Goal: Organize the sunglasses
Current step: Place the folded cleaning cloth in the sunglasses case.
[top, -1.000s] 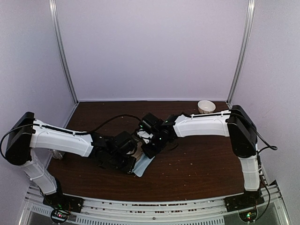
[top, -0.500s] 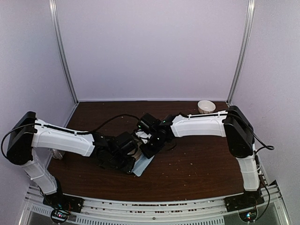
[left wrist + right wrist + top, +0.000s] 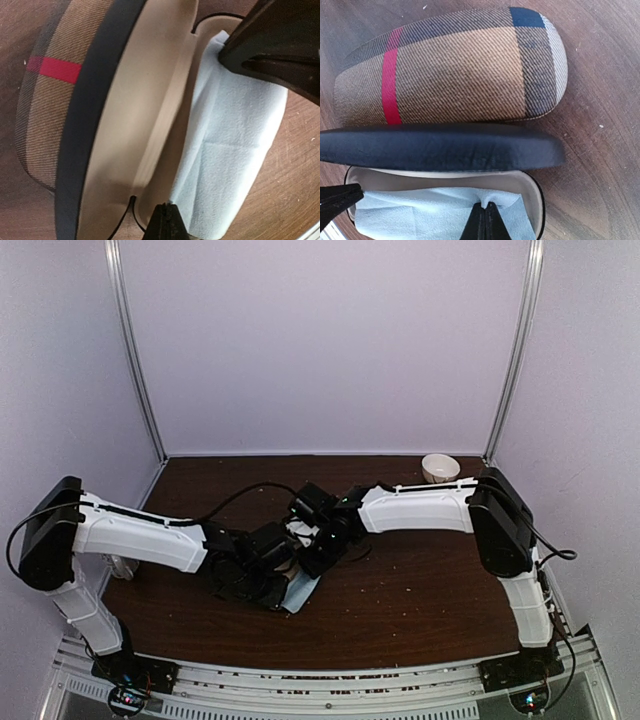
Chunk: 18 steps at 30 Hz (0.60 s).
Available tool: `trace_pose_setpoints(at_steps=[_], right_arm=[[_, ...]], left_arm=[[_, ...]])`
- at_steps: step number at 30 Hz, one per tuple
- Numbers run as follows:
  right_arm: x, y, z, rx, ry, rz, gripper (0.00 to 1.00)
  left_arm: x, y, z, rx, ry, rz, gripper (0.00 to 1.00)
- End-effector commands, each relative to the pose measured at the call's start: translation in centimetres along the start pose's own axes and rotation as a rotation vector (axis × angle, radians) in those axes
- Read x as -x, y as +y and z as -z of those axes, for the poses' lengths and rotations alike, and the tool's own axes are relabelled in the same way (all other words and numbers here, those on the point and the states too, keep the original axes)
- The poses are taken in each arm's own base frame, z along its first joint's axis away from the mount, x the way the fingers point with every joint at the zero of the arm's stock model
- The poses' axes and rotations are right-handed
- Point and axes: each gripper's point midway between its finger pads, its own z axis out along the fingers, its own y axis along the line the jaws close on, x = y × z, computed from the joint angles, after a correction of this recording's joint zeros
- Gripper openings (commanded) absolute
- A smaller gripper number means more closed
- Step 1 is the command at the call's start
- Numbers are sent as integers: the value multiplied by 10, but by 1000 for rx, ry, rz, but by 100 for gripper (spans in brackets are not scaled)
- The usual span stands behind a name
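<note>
Pinching pale-blue cloth (image 3: pixel 415 212), right pincer (image 3: pixel 485 210) sits inside cream-lined plaid case (image 3: pixel 455 70).

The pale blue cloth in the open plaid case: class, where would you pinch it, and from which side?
Probably the loose edge of the cloth that spills over the case rim, from above, on the side away from the lid: it lies flat and free there, while the open lid blocks the other side.

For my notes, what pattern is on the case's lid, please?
Tan plaid lid, red stripe; best in right wrist view.
</note>
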Motion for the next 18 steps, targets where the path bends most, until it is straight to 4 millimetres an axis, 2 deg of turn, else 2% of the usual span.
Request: trace_pose_setpoints(at_steps=[1, 18], right_arm=[[4, -7, -6, -40, -6, -11, 0], [2, -14, -15, -72, -7, -44, 0]], left_arm=[[6, 6, 0, 52, -3, -1, 0], [13, 12, -5, 126, -15, -29, 0]])
